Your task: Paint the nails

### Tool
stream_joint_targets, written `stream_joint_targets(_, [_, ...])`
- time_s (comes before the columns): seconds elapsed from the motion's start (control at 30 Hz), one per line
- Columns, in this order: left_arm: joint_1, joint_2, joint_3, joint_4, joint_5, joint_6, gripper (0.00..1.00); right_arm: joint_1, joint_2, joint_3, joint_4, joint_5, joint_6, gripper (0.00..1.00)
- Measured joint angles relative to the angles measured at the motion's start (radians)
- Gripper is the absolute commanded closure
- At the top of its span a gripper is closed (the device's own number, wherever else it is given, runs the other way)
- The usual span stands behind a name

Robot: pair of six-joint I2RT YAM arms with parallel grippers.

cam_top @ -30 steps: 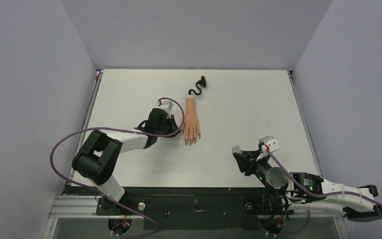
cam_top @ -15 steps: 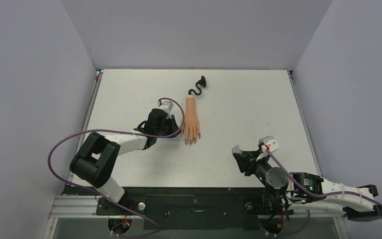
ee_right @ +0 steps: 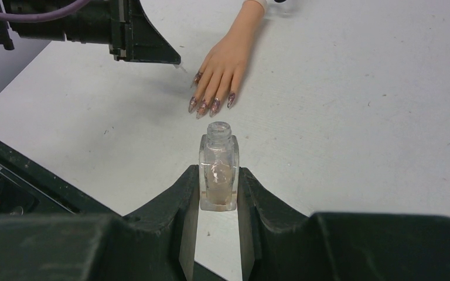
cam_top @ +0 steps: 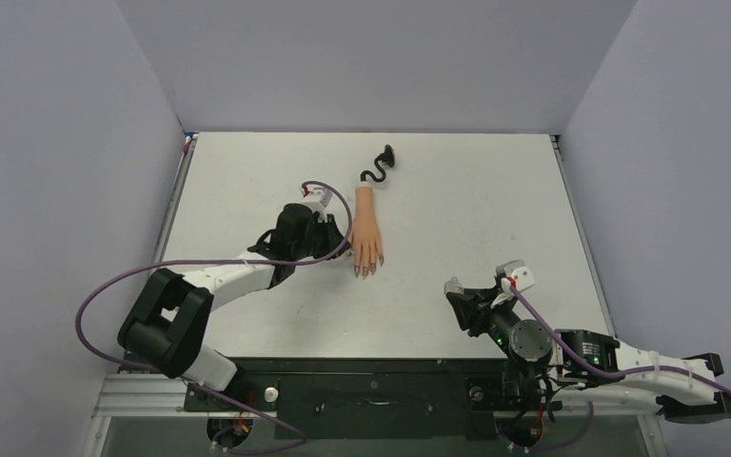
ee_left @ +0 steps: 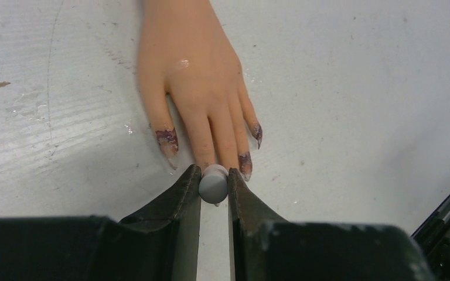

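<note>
A peach mannequin hand (cam_top: 365, 232) lies flat mid-table, fingers toward me, with a curly black stem (cam_top: 379, 167) behind it. Its nails (ee_left: 245, 162) are dark purplish; they also show in the right wrist view (ee_right: 204, 106). My left gripper (ee_left: 213, 182) is shut on a round grey brush cap (ee_left: 213, 184), held beside the hand's left edge; the brush itself is hidden under the cap. My right gripper (ee_right: 218, 188) is shut on a small clear polish bottle (ee_right: 218, 173), uncapped and upright, near the front right of the table (cam_top: 457, 291).
The white table (cam_top: 476, 200) has walls on three sides. A black frame edge (ee_right: 12, 175) runs along the near side. The left arm's purple cable (cam_top: 114, 286) loops beside its base.
My left arm has risen a little, with barely any sideways shift of the gripper, its base link swinging left. The right arm and bottle have not moved.
</note>
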Motion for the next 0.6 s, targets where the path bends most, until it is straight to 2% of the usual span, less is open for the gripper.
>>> stream_joint_targets(0.27, [-0.026, -0.137, 0.028, -0.101, 0.035, 0.010, 1.00, 0.000, 0.029, 0.004, -0.003, 0.000, -0.003, 1.00])
stream_joint_targets(0.6, [-0.039, -0.320, 0.138, -0.361, 0.075, 0.039, 1.00, 0.001, 0.152, 0.041, 0.057, 0.001, -0.067, 1.00])
